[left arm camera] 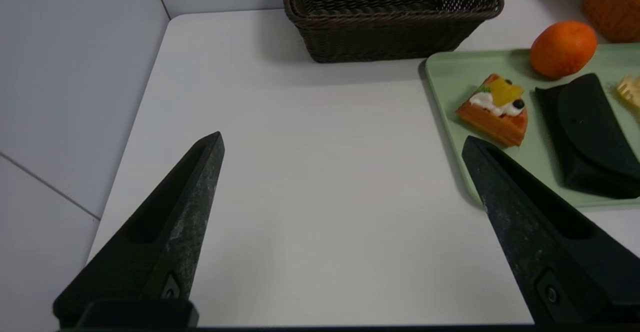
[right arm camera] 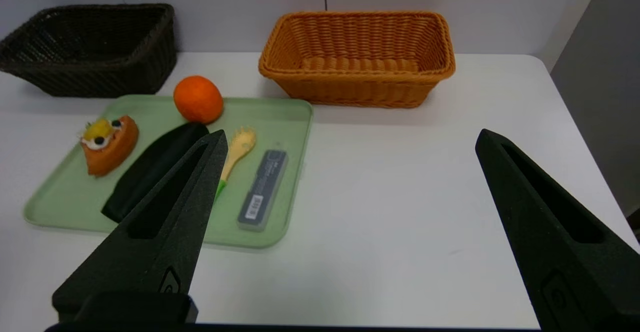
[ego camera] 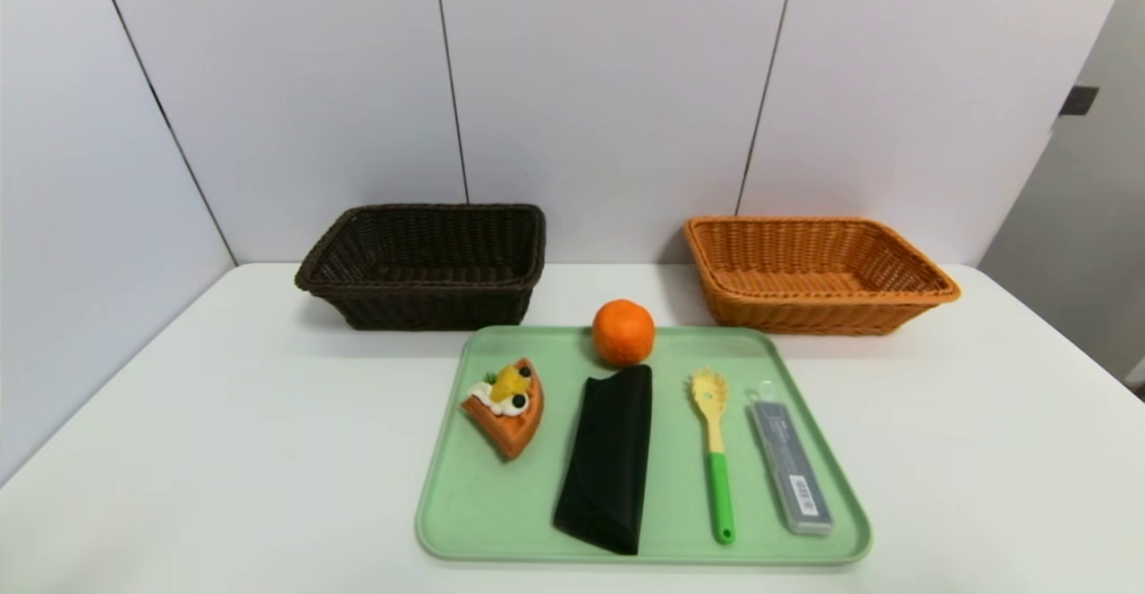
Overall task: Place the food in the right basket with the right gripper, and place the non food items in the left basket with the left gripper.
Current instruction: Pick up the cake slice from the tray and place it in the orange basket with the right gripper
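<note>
Black left gripper [left arm camera: 342,142] and right gripper [right arm camera: 350,137], both spread wide, only in wrist views, absent from head view.

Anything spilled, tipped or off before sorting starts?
Nothing stands out. Orange, waffle slice, black pouch, pasta spoon and grey case lie on the green tray; both baskets upright.

Bright, even overhead light, no glare. Soft short shadows sit under the dark basket [ego camera: 425,263], the orange basket [ego camera: 816,274] and the orange [ego camera: 623,331]. Head view bows straight wall seams outward at the edges. Wrist views: near fingers [left arm camera: 170,232] slightly soft.
</note>
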